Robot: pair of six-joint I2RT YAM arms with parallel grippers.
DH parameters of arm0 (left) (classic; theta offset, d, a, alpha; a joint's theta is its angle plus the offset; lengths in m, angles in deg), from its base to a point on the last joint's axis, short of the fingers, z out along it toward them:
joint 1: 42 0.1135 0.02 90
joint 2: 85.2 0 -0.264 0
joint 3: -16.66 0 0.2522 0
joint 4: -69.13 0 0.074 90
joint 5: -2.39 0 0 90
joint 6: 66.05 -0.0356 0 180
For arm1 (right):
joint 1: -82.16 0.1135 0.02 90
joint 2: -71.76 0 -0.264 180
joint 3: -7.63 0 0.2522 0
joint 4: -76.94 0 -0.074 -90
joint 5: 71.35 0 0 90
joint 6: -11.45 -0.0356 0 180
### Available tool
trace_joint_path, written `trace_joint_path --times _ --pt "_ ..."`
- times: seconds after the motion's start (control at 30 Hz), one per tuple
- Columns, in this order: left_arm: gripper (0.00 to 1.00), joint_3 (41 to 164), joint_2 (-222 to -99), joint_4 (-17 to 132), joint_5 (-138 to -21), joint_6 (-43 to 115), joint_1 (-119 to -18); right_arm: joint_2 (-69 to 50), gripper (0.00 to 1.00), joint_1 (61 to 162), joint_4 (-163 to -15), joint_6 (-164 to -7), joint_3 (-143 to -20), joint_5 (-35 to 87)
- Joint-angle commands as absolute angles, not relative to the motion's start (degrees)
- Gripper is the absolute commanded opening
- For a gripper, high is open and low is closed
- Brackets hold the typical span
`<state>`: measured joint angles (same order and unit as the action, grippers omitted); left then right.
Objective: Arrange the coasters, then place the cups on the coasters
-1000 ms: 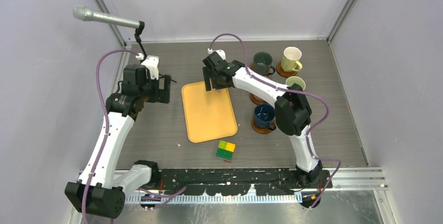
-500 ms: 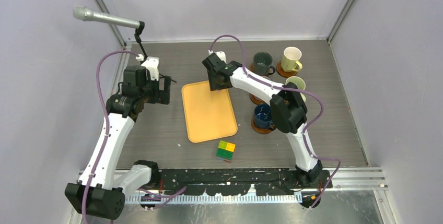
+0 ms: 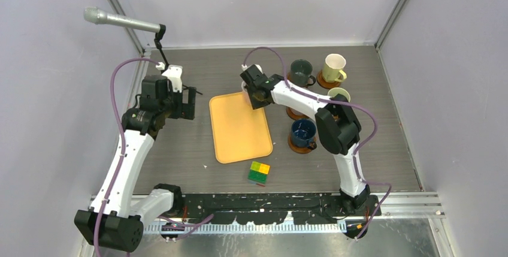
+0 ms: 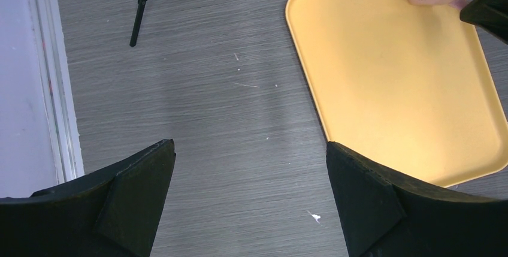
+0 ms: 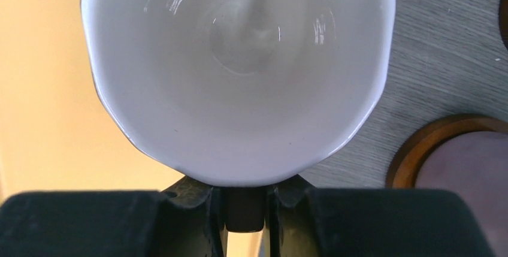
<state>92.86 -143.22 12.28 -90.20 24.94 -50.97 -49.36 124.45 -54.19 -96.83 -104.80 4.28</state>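
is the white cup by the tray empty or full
Empty: the white cup shows a bare glossy bottom, right wrist view.

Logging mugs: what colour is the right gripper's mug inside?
White; the mug shows best in right wrist view.

Tray [image 3: 236, 137] ctr; block [image 3: 259, 172] just in front; cups [image 3: 333, 67] on coasters [image 3: 292, 145] R of tray; mic [image 3: 117, 20] back-L.

You're looking steeply down from overhead. Your left wrist camera is facing down from lower, sharing the orange tray [image 3: 239, 131] [image 4: 395, 89]; your right one is peering closely into a white cup [image 5: 239, 71].
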Motion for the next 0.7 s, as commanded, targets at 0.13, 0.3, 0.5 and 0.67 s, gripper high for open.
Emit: trace_joint_path --times 0.13,0.3,0.5,0.67 --pt "1.0 92.66 -142.16 14.28 -91.36 24.21 -50.79 -32.77 0.0 120.19 -56.21 -83.88 -99.32 11.82" --pt "1.0 92.92 -142.07 13.75 -91.57 24.21 -50.79 -21.34 0.0 112.55 -54.5 -75.87 -94.7 27.52" --pt "1.0 93.69 -142.18 13.01 -91.3 24.21 -50.79 -9.43 0.0 103.0 -43.56 -64.89 -93.09 37.07" --pt "1.0 94.26 -142.39 12.45 -90.91 24.21 -50.79 0.33 0.0 94.72 -35.27 -56.98 -87.89 41.44"
